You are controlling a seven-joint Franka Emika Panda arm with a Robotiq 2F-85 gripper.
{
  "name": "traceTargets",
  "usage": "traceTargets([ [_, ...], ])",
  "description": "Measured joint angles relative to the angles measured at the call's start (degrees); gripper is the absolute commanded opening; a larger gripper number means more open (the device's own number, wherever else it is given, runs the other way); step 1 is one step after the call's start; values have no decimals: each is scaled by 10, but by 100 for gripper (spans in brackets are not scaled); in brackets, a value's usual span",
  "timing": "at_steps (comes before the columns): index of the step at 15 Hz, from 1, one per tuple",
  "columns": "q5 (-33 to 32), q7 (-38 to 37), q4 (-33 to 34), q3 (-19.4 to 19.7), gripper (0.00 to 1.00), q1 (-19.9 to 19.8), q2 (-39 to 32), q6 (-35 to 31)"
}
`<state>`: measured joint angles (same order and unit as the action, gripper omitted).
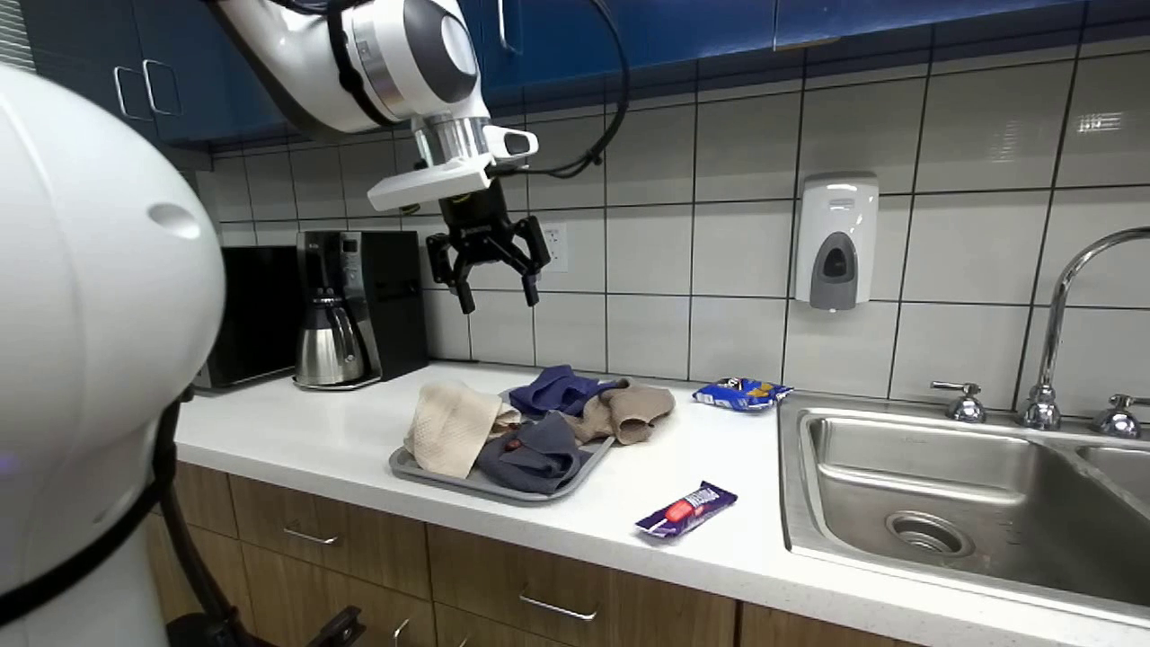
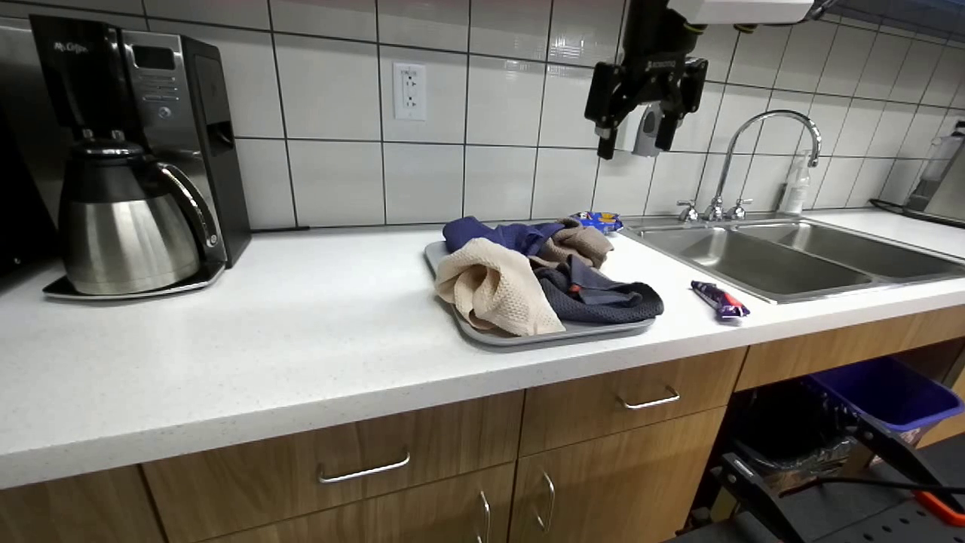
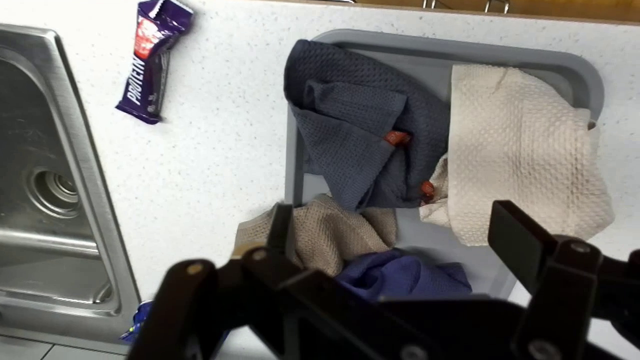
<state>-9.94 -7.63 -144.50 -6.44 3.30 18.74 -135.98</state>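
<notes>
My gripper (image 1: 499,304) is open and empty, pointing down high above a grey tray (image 3: 450,45) on the white counter. It also shows in an exterior view (image 2: 635,149). The tray holds crumpled cloths: a cream cloth (image 3: 520,150), a dark grey-blue cloth (image 3: 360,110), a brown cloth (image 3: 335,230) and a purple-blue cloth (image 3: 405,275). The brown cloth hangs past the tray's edge. A small red wrapped piece (image 3: 397,138) lies in the dark cloth's folds. Another red piece (image 3: 427,189) sits between the dark and cream cloths, partly hidden. In the wrist view, the fingers cover part of the brown cloth.
A purple protein bar (image 1: 687,510) lies between tray and sink (image 1: 795,467). A blue snack packet (image 1: 741,394) lies near the tiled wall. A coffee maker (image 2: 188,136) stands beyond the tray. Blue cabinets (image 1: 674,36) hang overhead. A soap dispenser (image 1: 838,238) is on the wall.
</notes>
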Motion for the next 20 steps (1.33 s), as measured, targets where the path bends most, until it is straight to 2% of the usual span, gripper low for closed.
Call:
traceTargets([
  [6,-6,-72,13,-44,100,6,-50,-50],
  [10,-33,-116,39,-65,100,9,-87,-56],
  [20,-102,-234,109,-73,100,41,-185,-55],
])
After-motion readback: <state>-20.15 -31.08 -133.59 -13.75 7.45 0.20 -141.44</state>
